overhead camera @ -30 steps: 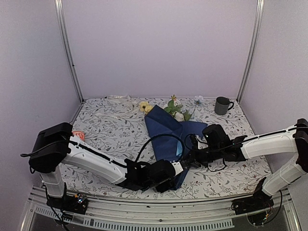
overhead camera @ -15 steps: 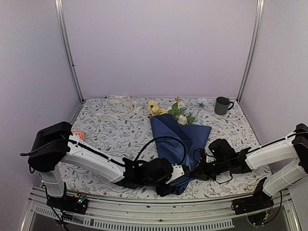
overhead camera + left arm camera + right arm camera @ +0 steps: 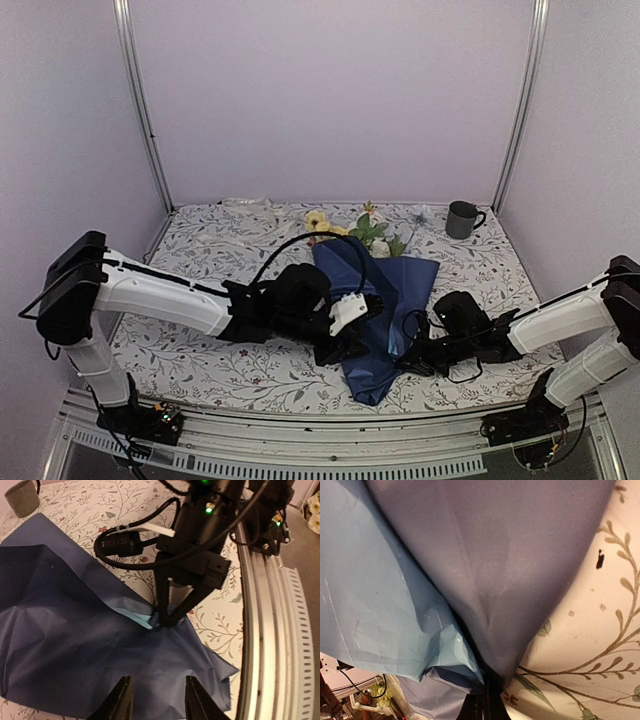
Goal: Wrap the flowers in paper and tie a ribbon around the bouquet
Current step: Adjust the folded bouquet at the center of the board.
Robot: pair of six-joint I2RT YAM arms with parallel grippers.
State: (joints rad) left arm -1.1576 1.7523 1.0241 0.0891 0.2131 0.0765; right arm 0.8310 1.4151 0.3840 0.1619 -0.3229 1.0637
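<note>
- Paper [image 3: 378, 300]: lay mid-table, loosely folded over itself, with its narrow end toward the arm bases. A lighter blue layer showed at the fold. It was probably shaped this way to start a cone round the stems. The wrap looked partial, with nothing tied on it.
- Flowers [image 3: 362, 228]: blooms and leaves stuck out past the paper's far edge, so the heads would stay clear of the wrap. The stems ran under the paper.
- Right gripper [image 3: 163, 621]: clamped on the paper's right edge near the narrow end, pinching the dark and light layers together. This was likely to keep the fold from springing open.
- Left gripper [image 3: 159, 701]: hovered over the paper's near-left part, fingers parted with nothing between them. It seemed placed to take a second hold beside the right one's pinch.
- Ribbon [image 3: 245, 204]: a pale strip well beyond the paper's far-left corner, by the back wall, unused. It was too small to show any lettering.
- Mug [image 3: 461, 219]: stood well apart, beyond the paper's far-right corner, and played no part.
- Tablecloth [image 3: 220, 265]: floral print, spread under the paper.
- Not made out: the stems' length and lie were hidden. Whether the left fingertips touched the paper could not be told. The right wrist view was filled with paper, and its own fingers were cut off at the bottom edge.
</note>
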